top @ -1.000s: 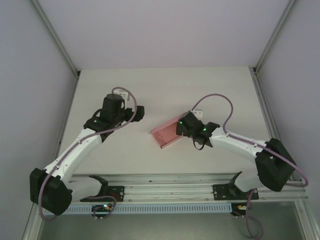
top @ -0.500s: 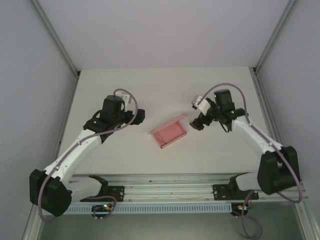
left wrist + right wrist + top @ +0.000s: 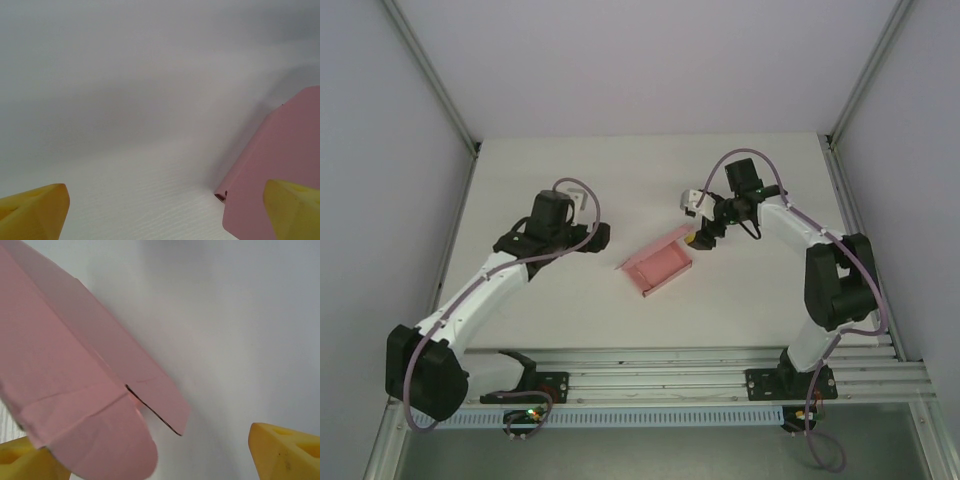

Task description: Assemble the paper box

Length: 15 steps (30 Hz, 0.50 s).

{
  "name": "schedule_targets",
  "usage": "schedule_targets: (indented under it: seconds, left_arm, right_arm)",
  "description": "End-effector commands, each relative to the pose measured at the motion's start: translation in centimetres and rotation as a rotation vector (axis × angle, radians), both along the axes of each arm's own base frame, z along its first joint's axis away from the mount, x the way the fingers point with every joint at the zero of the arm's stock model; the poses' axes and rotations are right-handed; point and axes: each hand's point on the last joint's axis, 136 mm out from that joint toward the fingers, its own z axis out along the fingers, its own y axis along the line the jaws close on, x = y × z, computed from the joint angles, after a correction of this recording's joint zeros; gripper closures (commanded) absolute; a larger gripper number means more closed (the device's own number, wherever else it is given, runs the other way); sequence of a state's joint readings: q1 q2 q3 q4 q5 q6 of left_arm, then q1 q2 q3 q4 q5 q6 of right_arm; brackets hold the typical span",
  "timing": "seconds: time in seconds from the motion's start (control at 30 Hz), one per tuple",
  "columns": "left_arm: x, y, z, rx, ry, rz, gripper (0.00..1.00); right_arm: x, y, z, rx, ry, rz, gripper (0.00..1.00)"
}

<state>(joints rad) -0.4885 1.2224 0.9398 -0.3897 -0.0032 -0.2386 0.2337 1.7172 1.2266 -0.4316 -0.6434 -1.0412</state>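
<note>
Left end effector (image 3: 596, 236) hovers well above the white worktop (image 3: 620, 170), left of centre, and points right toward the paper box (image 3: 660, 264) with a clear gap between them. It is released: in the left wrist view its two yellow fingertips (image 3: 32, 212) sit in opposite bottom corners with bare worktop between them, and the pink box shows just inside the right-hand one. The box lies on the worktop between the two arms, slightly right of centre, turned at an angle. It is a shallow, partly folded pink shape, and its long far panel (image 3: 662, 244) is tilted up off the surface. The right end effector (image 3: 704, 238) is at the box's far right corner, its arm reaching in from the right side. It too is released, with its yellow tips spread wide in the right wrist view and clamping nothing. In that view the box fills the left half, showing a crease, a short slit and a rounded tab (image 3: 112, 445) near the left tip. Whether that tip touches the cardboard cannot be told.
</note>
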Motion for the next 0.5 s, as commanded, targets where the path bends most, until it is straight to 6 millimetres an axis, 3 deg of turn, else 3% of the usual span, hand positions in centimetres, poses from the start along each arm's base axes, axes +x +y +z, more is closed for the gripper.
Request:
schedule_targets:
  seconds: [0.0, 0.13, 0.2, 0.37, 0.47]
  left_arm:
    - [0.5, -0.1, 1.1, -0.006, -0.008, 0.004, 0.0]
    - [0.6, 0.0, 1.3, -0.008, -0.009, 0.009, 0.0]
    - [0.5, -0.1, 1.5, -0.01, -0.014, 0.005, 0.0]
    - [0.0, 0.2, 2.1, -0.005, -0.031, -0.008, 0.0]
    - [-0.1, 0.4, 2.6, 0.003, -0.055, -0.012, 0.0]
  right_arm:
    - [0.0, 2.3, 0.8, 0.023, -0.054, 0.112, 0.11]
    - [-0.3, 3.4, -0.4, -0.002, -0.006, 0.154, 0.2]
    - [-0.1, 3.6, -0.8, -0.007, 0.007, 0.155, 0.32]
    - [-0.2, 3.3, -1.1, -0.026, 0.022, 0.125, 0.77]
    - [-0.9, 2.9, -0.8, -0.037, 0.021, 0.112, 0.86]
